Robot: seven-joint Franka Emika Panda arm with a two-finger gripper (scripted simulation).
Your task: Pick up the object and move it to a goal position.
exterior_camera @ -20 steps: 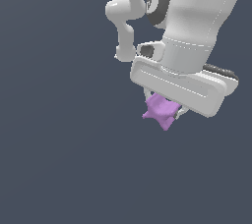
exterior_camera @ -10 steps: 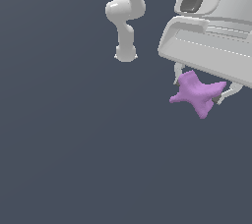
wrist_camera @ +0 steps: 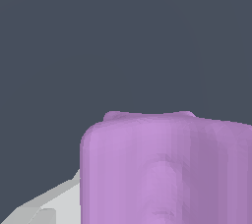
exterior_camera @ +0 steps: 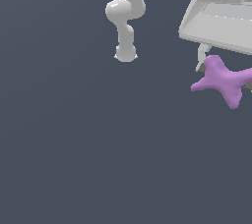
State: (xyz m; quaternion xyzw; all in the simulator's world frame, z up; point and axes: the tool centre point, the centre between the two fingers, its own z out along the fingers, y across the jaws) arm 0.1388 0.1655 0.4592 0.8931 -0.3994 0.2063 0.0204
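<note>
The object is a small light-purple lump with rounded star-like lobes, at the exterior view's right edge. My white gripper is shut on it and holds it well above the dark floor. One finger shows beside the lump; the other is cut off by the frame edge. In the wrist view the object fills the lower half, very close to the camera, with a pale grey gripper part beside it.
The arm's white base and lower links stand at the back middle of the exterior view. A plain dark grey floor spreads all around. No goal marker shows.
My gripper has carried the object up and toward the exterior view's right, closer to the camera. The lump now looks larger and sits near the frame edge.
</note>
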